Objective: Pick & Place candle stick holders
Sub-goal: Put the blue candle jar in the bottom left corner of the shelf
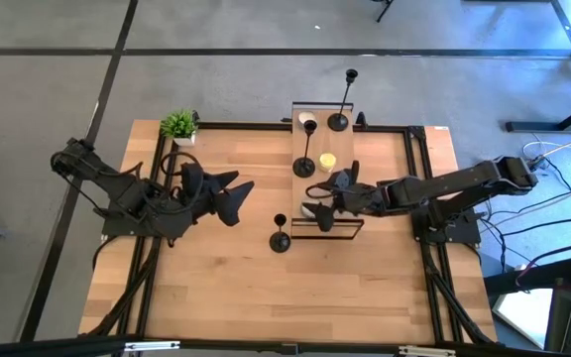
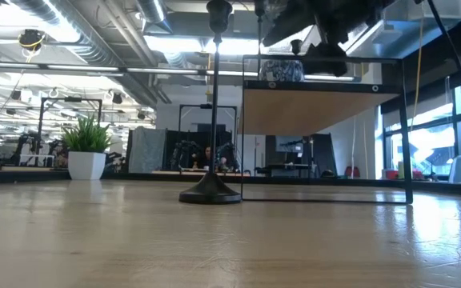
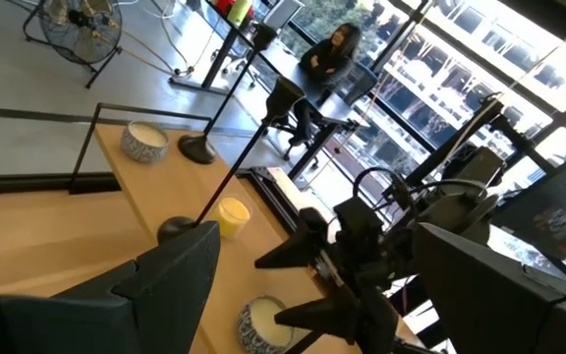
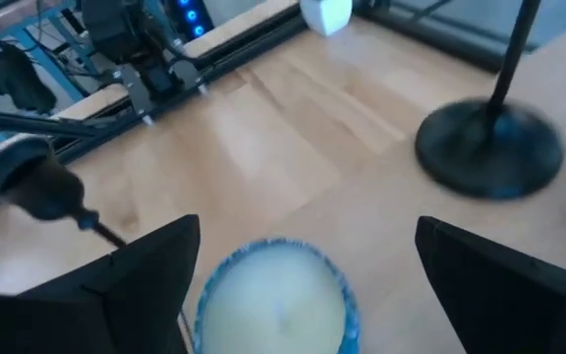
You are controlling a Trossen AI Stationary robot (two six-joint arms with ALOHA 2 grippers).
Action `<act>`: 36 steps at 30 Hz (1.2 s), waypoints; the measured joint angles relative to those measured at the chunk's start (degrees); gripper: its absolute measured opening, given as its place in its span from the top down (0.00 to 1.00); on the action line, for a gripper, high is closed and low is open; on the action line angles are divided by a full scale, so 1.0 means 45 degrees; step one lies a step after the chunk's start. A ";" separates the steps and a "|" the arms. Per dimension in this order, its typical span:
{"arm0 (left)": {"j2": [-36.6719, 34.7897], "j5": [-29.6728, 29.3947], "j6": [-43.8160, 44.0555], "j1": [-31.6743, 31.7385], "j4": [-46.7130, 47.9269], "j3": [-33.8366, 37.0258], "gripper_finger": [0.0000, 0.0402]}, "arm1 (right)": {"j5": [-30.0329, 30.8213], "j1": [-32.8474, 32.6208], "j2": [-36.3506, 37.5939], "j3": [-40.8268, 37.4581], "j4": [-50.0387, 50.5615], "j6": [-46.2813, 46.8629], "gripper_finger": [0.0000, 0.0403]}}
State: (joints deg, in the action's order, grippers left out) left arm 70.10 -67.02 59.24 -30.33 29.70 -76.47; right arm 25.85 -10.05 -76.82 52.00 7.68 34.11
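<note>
Short black candle stick holder [image 2: 211, 104] stands upright on the table [image 1: 206, 288], just beside the wire-legged shelf [image 1: 313, 119]. Two tall holders [image 1: 343, 99] stand on that shelf. Right pincer [image 1: 317, 194] hovers spread wide over a white candle [image 4: 275, 300], holding nothing. Left pincer [image 1: 234, 198] waits open, well apart.

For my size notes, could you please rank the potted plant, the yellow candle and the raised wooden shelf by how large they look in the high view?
1. raised wooden shelf
2. potted plant
3. yellow candle
The gaps are clear.
</note>
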 joint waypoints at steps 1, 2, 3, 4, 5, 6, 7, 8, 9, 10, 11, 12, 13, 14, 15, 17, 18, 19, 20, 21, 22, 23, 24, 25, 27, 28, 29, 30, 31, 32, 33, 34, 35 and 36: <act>-0.0003 -0.0015 -0.0004 -0.0005 0.0010 0.0002 0.17 | 0.0145 -0.0003 0.0000 0.0141 0.0067 -0.0173 0.06; -0.0003 -0.0011 -0.0008 -0.0020 0.0017 0.0002 0.17 | 0.0286 -0.0003 0.0000 0.0317 0.0168 -0.0370 0.06; -0.0006 -0.0021 -0.0025 -0.0034 0.0008 0.0002 0.17 | 0.0464 -0.0003 0.0000 0.0500 0.0295 -0.0534 0.06; -0.0021 -0.0031 -0.0089 -0.0043 0.0005 0.0002 0.17 | 0.0652 -0.0003 0.0000 0.0673 0.0403 -0.0760 0.06; -0.0026 -0.0055 -0.0100 -0.0069 0.0003 0.0002 0.17 | 0.0822 0.0000 0.0000 0.0856 0.0535 -0.0986 0.06; -0.0041 -0.0073 -0.0104 -0.0091 0.0011 0.0002 0.17 | 0.0975 -0.0003 0.0000 0.1080 0.0708 -0.1167 0.06; -0.0050 -0.0072 -0.0105 -0.0113 0.0005 0.0000 0.17 | 0.1040 0.0002 0.0000 0.1335 0.0855 -0.1368 0.06; -0.0064 -0.0079 -0.0105 -0.0117 0.0002 0.0002 0.17 | 0.1058 0.0002 0.0000 0.1610 0.0991 -0.1481 0.06; -0.0071 -0.0079 -0.0103 -0.0117 -0.0002 0.0002 0.17 | 0.1043 0.0002 0.0000 0.1910 0.1157 -0.1615 0.06; -0.0071 -0.0079 -0.0098 -0.0117 -0.0007 0.0002 0.17 | 0.0949 0.0002 0.0000 0.2232 0.1378 -0.1683 0.06; -0.0069 -0.0072 -0.0095 -0.0114 -0.0003 0.0002 0.17 | 0.0799 -0.0003 0.0000 0.2553 0.1619 -0.1689 0.06; -0.0068 -0.0069 -0.0097 -0.0117 -0.0020 0.0002 0.17 | 0.0567 0.0002 0.0000 0.2923 0.1920 -0.1691 0.06; -0.0073 -0.0069 -0.0114 -0.0112 -0.0083 0.0002 0.17 | 0.0304 0.0007 0.0000 0.3310 0.2289 -0.1687 0.07; -0.0098 -0.0068 -0.0190 -0.0112 -0.0179 0.0002 0.17 | 0.0022 0.0007 0.0000 0.3724 0.2721 -0.1687 0.08; -0.0123 -0.0047 -0.0318 -0.0112 -0.0283 0.0002 0.17 | -0.0297 0.0007 0.0000 0.4162 0.3168 -0.1690 0.10; -0.0211 0.0047 -0.0690 -0.0112 -0.0546 -0.0001 0.17 | -0.0886 0.0007 0.0005 0.4983 0.4162 -0.1687 0.14; -0.0250 0.0066 -0.0879 -0.0112 -0.0637 0.0001 0.17 | -0.1179 0.0007 0.0005 0.5366 0.4678 -0.1687 0.17; -0.0287 0.0071 -0.1027 -0.0112 -0.0712 -0.0003 0.17 | -0.1469 0.0007 0.0005 0.5714 0.5243 -0.1682 0.21; -0.0323 0.0071 -0.1131 -0.0112 -0.0712 -0.0003 0.17 | -0.1766 0.0007 0.0005 0.6030 0.5774 -0.1680 0.25; -0.0361 0.0076 -0.1209 -0.0112 -0.0711 0.0001 0.17 | -0.2025 0.0007 0.0005 0.6314 0.6302 -0.1677 0.30; -0.0395 0.0081 -0.1271 -0.0112 -0.0709 0.0000 0.17 | -0.2301 0.0007 0.0005 0.6558 0.6812 -0.1677 0.36; -0.0411 0.0081 -0.1315 -0.0112 -0.0718 -0.0003 0.17 | -0.2526 0.0007 0.0014 0.6728 0.7239 -0.1672 0.42; -0.0416 0.0076 -0.1334 -0.0112 -0.0718 -0.0003 0.17 | -0.2727 0.0007 0.0015 0.6869 0.7730 -0.1638 0.49; -0.0414 0.0085 -0.1342 -0.0112 -0.0702 -0.0003 0.17 | -0.2847 -0.0003 0.0015 0.6948 0.8197 -0.1514 0.57; -0.0406 0.0149 -0.1460 -0.0112 -0.0668 -0.0003 0.17 | -0.3079 -0.0003 0.0015 0.6971 0.8899 -0.1173 0.73; -0.0406 0.0180 -0.1546 -0.0112 -0.0672 -0.0003 0.17 | -0.3289 -0.0003 0.0010 0.6971 0.9135 -0.1017 0.81; -0.0406 0.0223 -0.1632 -0.0112 -0.0672 -0.0003 0.17 | -0.3519 0.0005 0.0010 0.6958 0.9274 -0.0976 0.90; -0.0406 0.0240 -0.1709 -0.0112 -0.0668 -0.0003 0.17 | -0.3750 0.0005 -0.0002 0.6940 0.9345 -0.1024 0.95; -0.0406 0.0246 -0.1772 -0.0112 -0.0657 -0.0003 0.17 | -0.4016 0.0002 -0.0071 0.6937 0.9374 -0.1083 0.97; -0.0406 0.0244 -0.1816 -0.0112 -0.0662 -0.0003 0.17 | -0.4346 0.0002 -0.0149 0.6931 0.9385 -0.1286 0.98; -0.0406 0.0234 -0.1872 -0.0112 -0.0662 -0.0003 0.17 | -0.4763 0.0002 -0.0256 0.6917 0.9407 -0.1575 0.98; -0.0406 0.0204 -0.1916 -0.0112 -0.0664 -0.0003 0.17 | -0.5325 0.0006 -0.0379 0.6908 0.9391 -0.1942 0.99; -0.0403 0.0125 -0.1980 -0.0112 -0.0662 -0.0003 0.17 | -0.5934 0.0035 -0.0497 0.6908 0.9334 -0.2279 0.99; -0.0401 0.0045 -0.2007 -0.0112 -0.0662 -0.0003 0.17 | -0.6468 0.0081 -0.0643 0.6910 0.9295 -0.2399 0.99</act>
State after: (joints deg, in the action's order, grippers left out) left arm 68.29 -66.81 50.20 -30.83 26.72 -76.49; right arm -3.26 -9.69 -79.71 83.10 49.51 23.32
